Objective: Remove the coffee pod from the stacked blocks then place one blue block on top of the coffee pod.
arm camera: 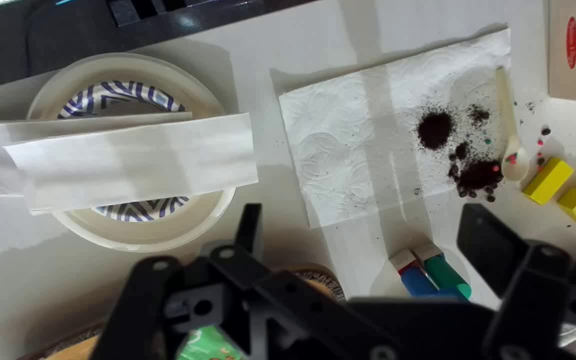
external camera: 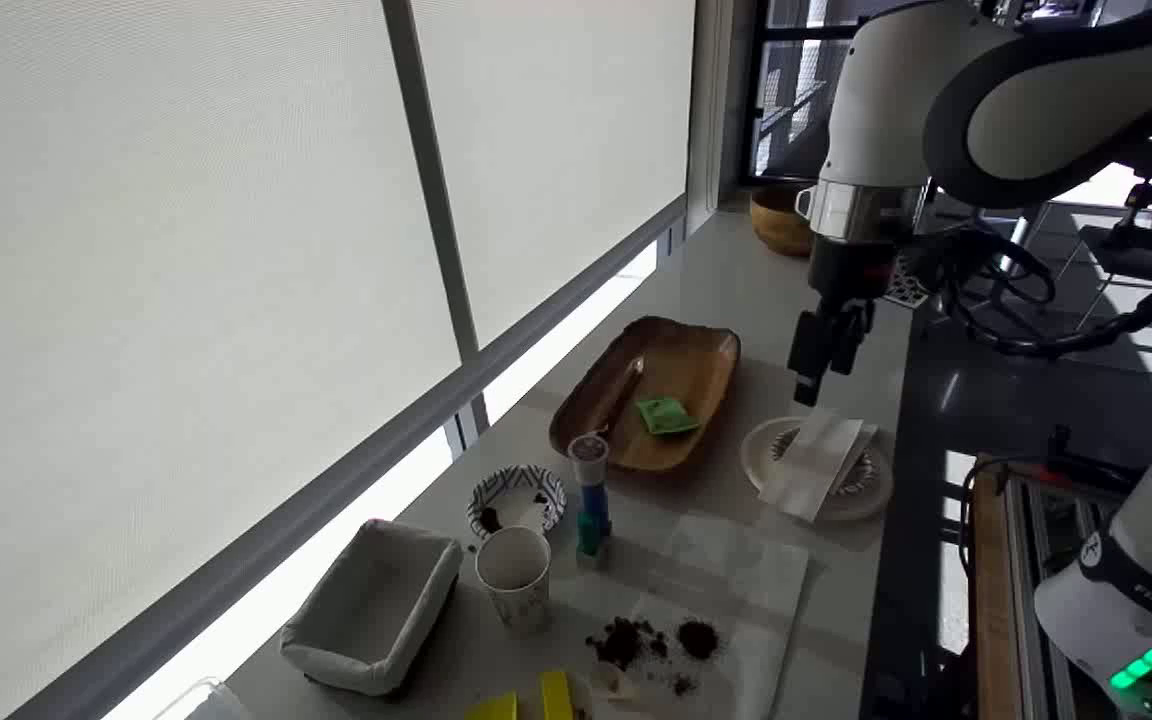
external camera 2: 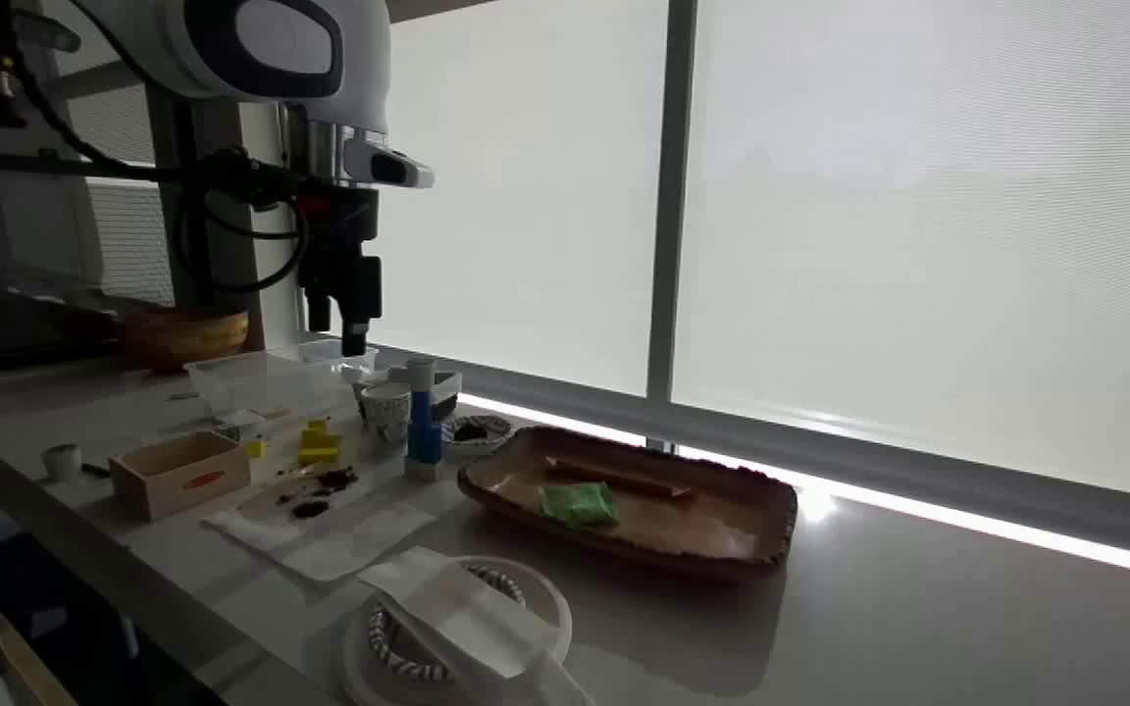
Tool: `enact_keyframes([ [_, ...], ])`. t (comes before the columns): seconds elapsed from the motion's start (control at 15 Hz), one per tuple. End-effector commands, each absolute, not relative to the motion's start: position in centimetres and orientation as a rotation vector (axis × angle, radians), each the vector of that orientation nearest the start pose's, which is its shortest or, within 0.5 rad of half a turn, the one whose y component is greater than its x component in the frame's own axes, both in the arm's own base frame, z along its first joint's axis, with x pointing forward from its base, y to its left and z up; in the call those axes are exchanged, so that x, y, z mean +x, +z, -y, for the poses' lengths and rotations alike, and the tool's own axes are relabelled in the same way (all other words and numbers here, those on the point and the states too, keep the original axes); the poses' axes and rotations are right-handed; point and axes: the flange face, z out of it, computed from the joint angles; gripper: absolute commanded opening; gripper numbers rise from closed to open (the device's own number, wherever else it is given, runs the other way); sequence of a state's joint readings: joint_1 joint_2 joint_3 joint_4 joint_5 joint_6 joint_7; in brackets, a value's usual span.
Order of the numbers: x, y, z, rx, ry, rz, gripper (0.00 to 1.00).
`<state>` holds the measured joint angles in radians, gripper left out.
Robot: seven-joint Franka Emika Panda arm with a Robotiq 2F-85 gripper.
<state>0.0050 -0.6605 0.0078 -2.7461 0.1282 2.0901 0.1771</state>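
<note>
My pincer [arm camera: 363, 217] hangs in the air over the counter [external camera 2: 918, 598], its 2 fingers spread wide apart. Below me I see 1 plate [arm camera: 138, 236] bearing 1 patterned dish [arm camera: 140, 210] with 2 strips of white paper [arm camera: 138, 165] laid across it, and 1 wooden tray [external camera: 701, 365] holding 1 green packet [external camera: 666, 415] and 1 brown stick [external camera: 624, 395]. Just beside the tray rise the stacked blocks [external camera: 593, 500]: I make out at least 2 blue blocks [external camera 2: 422, 406], with 1 green block [arm camera: 445, 274] just beside them; their exact number I cannot tell. The 1 coffee pod [external camera: 589, 448], pale with a brown top, sits on top of that stack.

Crowding its window side are 1 patterned bowl [external camera: 516, 477] with dark bits [external camera: 488, 518] in it and 1 paper cup [external camera: 521, 603]. Near the stack lies 1 paper towel [arm camera: 333, 150] with 2 main heaps of dark grounds [arm camera: 434, 130]; farther off are 3 yellow blocks [arm camera: 549, 181], counted in the wrist view, and 1 lined container [external camera: 336, 668].

The pod shows in both exterior views; in the wrist view I block its spot myself. That view gives me 1 whole spoon [arm camera: 506, 105], but just the end of 1 wooden box [external camera 2: 173, 485], which stands complete in an exterior view, with 1 wooden bowl [external camera 2: 192, 343] farthest back.
</note>
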Motion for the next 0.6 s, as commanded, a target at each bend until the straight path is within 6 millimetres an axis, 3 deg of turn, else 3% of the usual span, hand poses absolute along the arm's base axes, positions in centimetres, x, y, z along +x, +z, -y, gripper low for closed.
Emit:
enact_keyframes([
  [0.0,33.5,41.0,-1.0,-3.015,0.009,-0.347,1.0],
  [0.4,33.5,41.0,-1.0,-3.015,0.009,-0.347,1.0],
  [0.53,34.6,40.5,-2.2,-3.019,0.031,-0.297,1.0],
])
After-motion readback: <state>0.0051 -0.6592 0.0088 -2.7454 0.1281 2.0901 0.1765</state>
